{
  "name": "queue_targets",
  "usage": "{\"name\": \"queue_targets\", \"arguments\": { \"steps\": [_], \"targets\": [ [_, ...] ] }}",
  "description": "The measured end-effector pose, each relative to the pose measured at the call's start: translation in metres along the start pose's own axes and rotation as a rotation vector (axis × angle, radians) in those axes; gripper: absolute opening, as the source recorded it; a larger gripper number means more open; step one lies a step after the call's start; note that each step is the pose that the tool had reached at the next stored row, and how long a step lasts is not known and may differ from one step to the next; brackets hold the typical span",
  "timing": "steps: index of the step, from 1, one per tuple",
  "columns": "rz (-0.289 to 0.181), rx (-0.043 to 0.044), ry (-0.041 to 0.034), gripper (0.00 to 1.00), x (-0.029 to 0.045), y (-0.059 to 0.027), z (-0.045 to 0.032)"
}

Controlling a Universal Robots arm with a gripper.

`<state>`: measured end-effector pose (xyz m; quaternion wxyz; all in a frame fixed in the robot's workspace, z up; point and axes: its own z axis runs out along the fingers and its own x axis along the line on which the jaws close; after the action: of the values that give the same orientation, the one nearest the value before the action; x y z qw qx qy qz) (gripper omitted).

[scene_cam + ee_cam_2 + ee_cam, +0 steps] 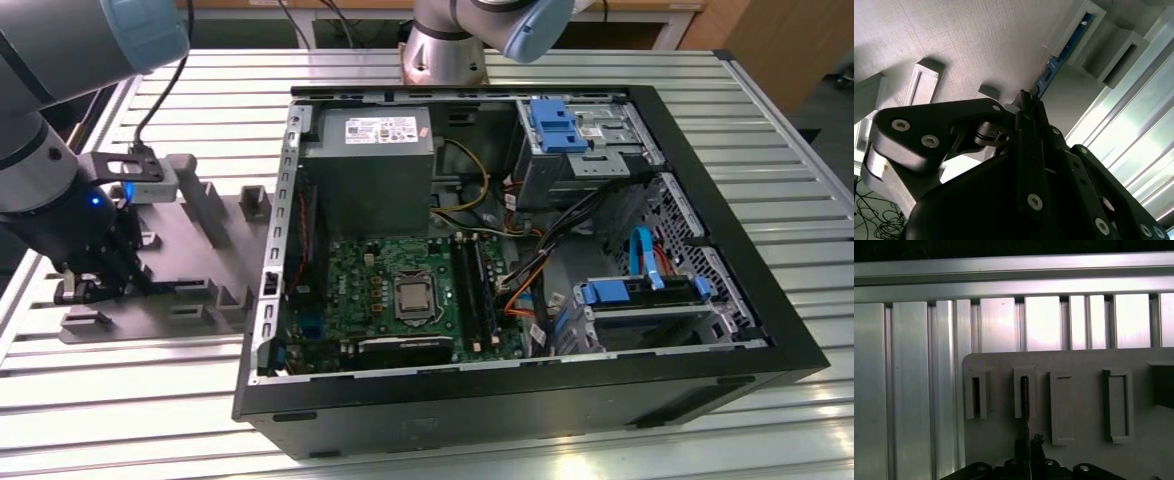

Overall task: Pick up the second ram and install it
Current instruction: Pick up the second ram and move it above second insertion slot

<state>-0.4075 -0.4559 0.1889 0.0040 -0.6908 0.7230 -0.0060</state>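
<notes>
Slatted metal desk carries everything. An open PC case lies on its side toward the exterior view's right, and the motherboard shows inside. The arm reaches down at the exterior view's left over the grey fixture, which sits on the desk just beside the case. The long black memory slots run along the board, well apart from the end effector. I cannot tell whether a stick is already in one.

The end effector is low on the fixture, fingers drawn together. The near end of the second ram runs in between the tips, so it looks clamped on the stick, judging by how narrow the gap is.

The second ram stands on edge in one of the fixture's upright holders. In the second wrist view its far end sits in the fixture bracket, so it is not yet lifted out.

Handling, as a judgement:
- Light, thin and stiff, so it won't flex much.
- Fragile at the chips and the contact edge.
- Smooth flat faces, so a shallow pinch could slip or twist.
- Best hold is across the two flat faces near the exposed long edge, square to the stick and clear of the contacts.
</notes>
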Motion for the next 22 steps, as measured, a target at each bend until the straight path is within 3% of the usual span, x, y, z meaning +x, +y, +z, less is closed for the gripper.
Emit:
{"name": "queue_targets", "arguments": {
  "steps": [5, 6, 15, 22],
  "targets": [
    [0.000, 0.0000, 0.0000, 0.18, 0.0000, 0.0000, 0.0001],
    [0.000, 0.0000, 0.0000, 0.14, 0.0000, 0.0000, 0.0001],
    [0.000, 0.0004, -0.0003, 0.14, 0.0000, 0.0000, 0.0001],
    [0.000, 0.0000, 0.0000, 0.14, 0.0000, -0.0001, -0.0086]
  ]
}}
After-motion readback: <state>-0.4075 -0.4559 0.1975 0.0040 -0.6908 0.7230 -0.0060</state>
